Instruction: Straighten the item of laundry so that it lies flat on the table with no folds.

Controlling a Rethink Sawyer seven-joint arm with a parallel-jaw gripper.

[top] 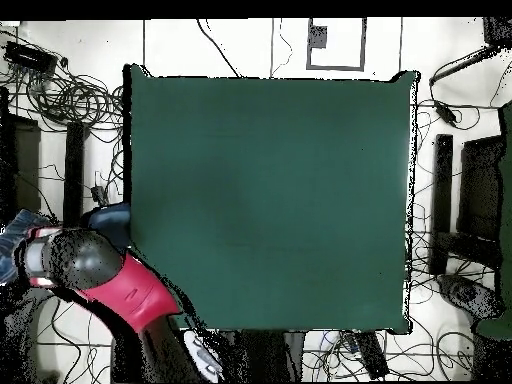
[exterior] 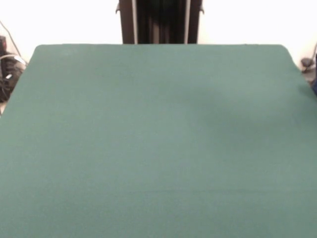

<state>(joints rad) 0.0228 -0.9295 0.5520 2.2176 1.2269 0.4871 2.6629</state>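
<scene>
The table (exterior: 158,139) has a dark green cloth, and no jeans lie on it in the front view. In the overhead view the table (top: 270,200) is also bare. The red and black arm (top: 130,290) is drawn back off the table's lower left corner. Its dark end (top: 65,258) covers the gripper from above. Blue cloth shows on both sides of that end, one piece at the picture's left edge (top: 15,248) and one by the table's side (top: 108,216). It is the jeans, but I cannot tell whether it is held.
Cables (top: 70,95) and dark equipment (top: 480,200) lie on the floor around the table. The robot's pedestal (exterior: 159,22) stands behind the far edge in the front view.
</scene>
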